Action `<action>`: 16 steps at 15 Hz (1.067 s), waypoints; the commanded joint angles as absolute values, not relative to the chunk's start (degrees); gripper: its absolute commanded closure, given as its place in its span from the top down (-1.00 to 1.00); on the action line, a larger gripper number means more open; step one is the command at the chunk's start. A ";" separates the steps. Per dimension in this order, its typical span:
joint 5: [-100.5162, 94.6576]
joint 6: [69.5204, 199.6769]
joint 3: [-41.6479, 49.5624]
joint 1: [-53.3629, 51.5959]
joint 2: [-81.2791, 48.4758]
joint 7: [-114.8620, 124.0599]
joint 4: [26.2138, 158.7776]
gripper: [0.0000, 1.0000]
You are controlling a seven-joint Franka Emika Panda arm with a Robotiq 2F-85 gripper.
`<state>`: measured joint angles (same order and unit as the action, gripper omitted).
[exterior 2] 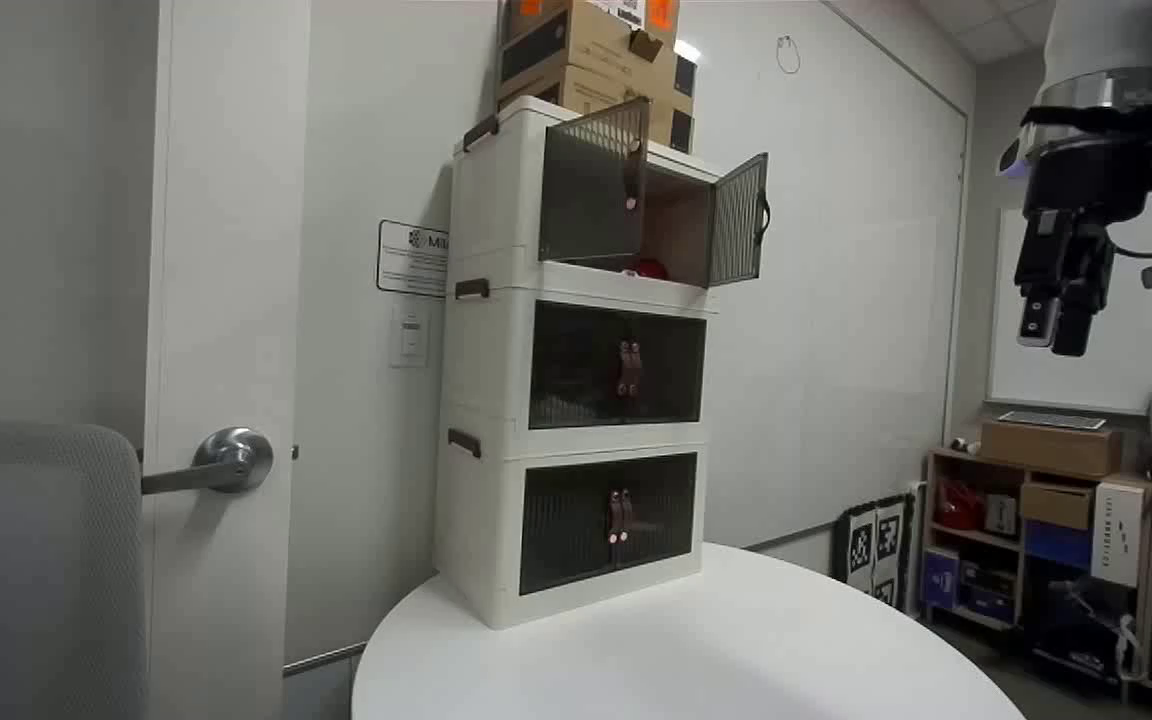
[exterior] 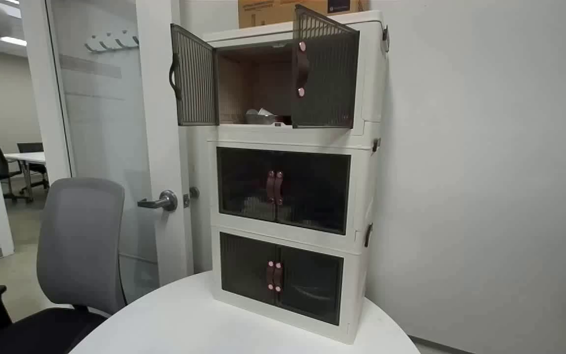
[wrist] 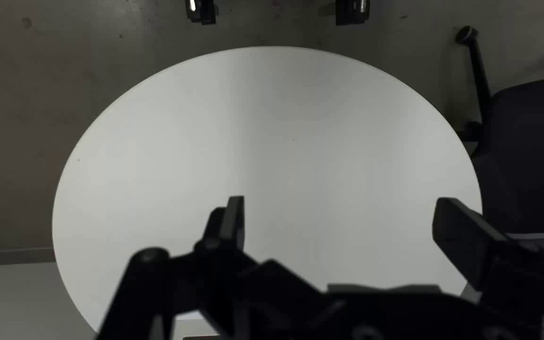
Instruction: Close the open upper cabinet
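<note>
upper cabinet (exterior: 263,73): top of the white stack (exterior: 307,196) on the bench (exterior: 189,314), both doors (exterior: 325,81) hanging open | jaws: spread wide, nothing between, well apart from it | step: pre-approach, I'd guess | next: probably get outside a door, nudge it shut, repeat
</note>
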<state>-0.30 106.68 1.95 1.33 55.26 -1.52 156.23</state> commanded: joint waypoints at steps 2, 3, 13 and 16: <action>-0.30 106.54 1.96 1.34 55.21 -1.53 156.09 1.00; -0.30 106.54 1.96 1.34 55.21 -1.53 156.09 1.00; -6.50 111.19 -1.14 1.98 52.89 -2.00 153.66 1.00; -10.48 117.27 -2.79 2.08 50.38 -0.99 150.37 1.00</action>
